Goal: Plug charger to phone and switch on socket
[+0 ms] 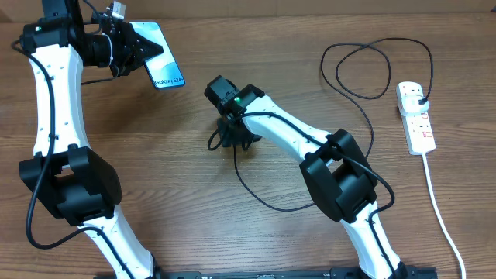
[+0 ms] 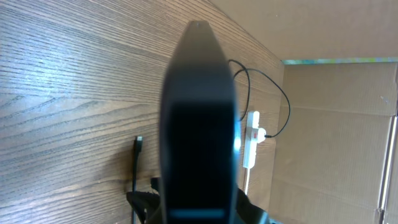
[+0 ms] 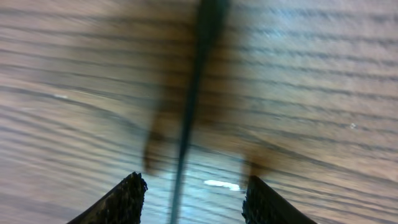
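My left gripper point(image 1: 128, 48) is shut on the phone point(image 1: 160, 60) and holds it above the table at the far left, its teal screen up. In the left wrist view the phone point(image 2: 199, 124) fills the middle as a dark slab. The charger's thin black cable point(image 1: 260, 198) runs from my right gripper point(image 1: 231, 139) round to its plug in the socket point(image 1: 417, 124) at the right. My right gripper point(image 3: 193, 205) is open, low over the table, with the blurred cable point(image 3: 193, 93) passing between its fingers. The connector tip point(image 2: 138, 144) lies on the wood.
The black cable makes a loop point(image 1: 364, 70) at the back right. The socket's thick white lead point(image 1: 438, 205) runs toward the front right edge. A cardboard wall point(image 2: 336, 124) stands beyond the socket point(image 2: 251, 142) in the left wrist view.
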{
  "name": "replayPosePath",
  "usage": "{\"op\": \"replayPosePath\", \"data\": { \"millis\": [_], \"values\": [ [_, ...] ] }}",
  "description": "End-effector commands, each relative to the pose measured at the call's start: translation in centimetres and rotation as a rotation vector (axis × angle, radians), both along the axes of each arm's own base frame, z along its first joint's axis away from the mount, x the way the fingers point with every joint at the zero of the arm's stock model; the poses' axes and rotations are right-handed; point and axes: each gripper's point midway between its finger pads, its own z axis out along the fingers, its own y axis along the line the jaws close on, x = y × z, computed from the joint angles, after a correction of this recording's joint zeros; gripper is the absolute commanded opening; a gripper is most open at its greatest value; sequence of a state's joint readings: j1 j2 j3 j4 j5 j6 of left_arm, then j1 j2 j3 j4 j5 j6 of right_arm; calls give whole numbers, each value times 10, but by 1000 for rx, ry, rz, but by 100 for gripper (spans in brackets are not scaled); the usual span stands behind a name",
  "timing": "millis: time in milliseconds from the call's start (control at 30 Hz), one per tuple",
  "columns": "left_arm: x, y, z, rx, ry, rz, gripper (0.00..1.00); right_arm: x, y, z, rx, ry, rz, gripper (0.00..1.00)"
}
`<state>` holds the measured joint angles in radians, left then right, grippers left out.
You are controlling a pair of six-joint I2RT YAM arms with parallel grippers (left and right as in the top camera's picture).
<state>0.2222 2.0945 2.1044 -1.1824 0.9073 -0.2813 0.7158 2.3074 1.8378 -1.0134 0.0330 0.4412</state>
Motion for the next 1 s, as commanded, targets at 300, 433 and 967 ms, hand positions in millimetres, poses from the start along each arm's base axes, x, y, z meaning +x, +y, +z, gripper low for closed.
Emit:
{"op": "replayPosePath", "data": {
  "millis": [300, 433, 967],
  "values": [
    [-3, -6, 20, -3, -64, -29, 4, -17, -84, -11, -365, 55, -77, 56],
    [-3, -6, 20, -3, -64, -29, 4, -11, -72, -16, -249, 88, -108, 56],
    [-4, -6, 19, -3, -61, -29, 4, 32, -73, -18, -93, 27, -256, 25]
  ]
}}
